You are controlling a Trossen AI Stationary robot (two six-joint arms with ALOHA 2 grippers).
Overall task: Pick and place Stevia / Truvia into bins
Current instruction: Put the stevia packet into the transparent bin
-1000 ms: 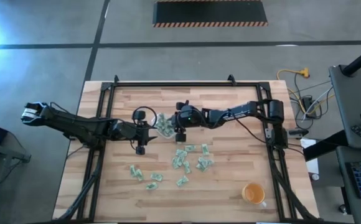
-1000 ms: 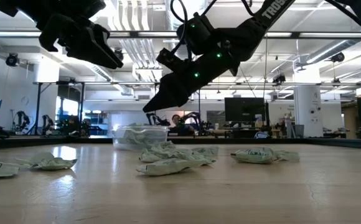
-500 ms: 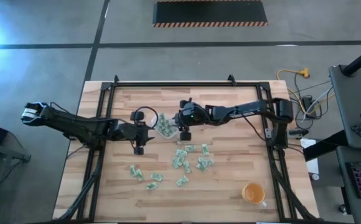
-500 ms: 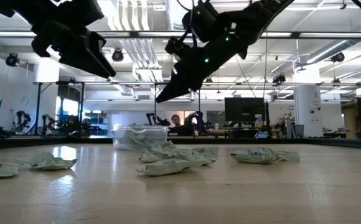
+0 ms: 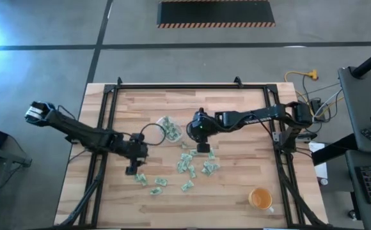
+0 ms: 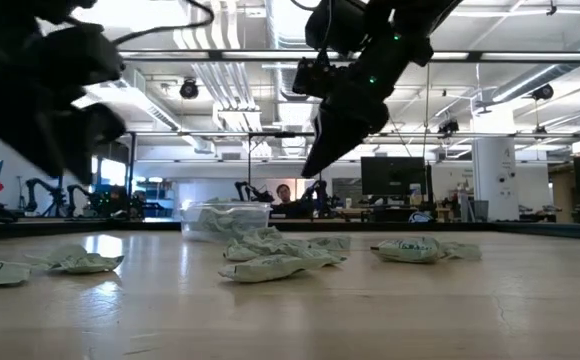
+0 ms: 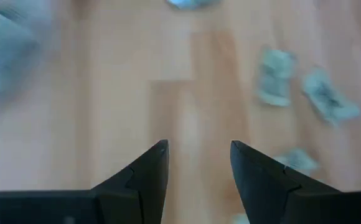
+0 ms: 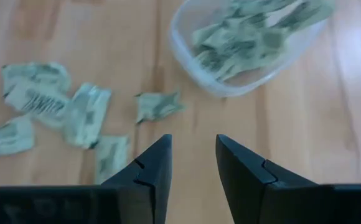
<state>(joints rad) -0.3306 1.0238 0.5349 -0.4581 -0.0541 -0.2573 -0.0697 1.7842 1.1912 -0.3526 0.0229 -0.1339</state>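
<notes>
A robotics lab: exposed ceiling ducts (image 6: 220,40), monitors (image 6: 395,178) on far benches, more robot arms (image 6: 45,190) behind the wooden table (image 5: 236,185).

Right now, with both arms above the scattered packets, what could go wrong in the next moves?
1. The right gripper hangs open near the clear tub; a low sweep could push the tub or spill it.
2. The packets beside it overlap, so one pinch may catch two or none.
3. The left gripper is close to other packets and could scatter them.

Overhead, table-level, two wrist views
</notes>
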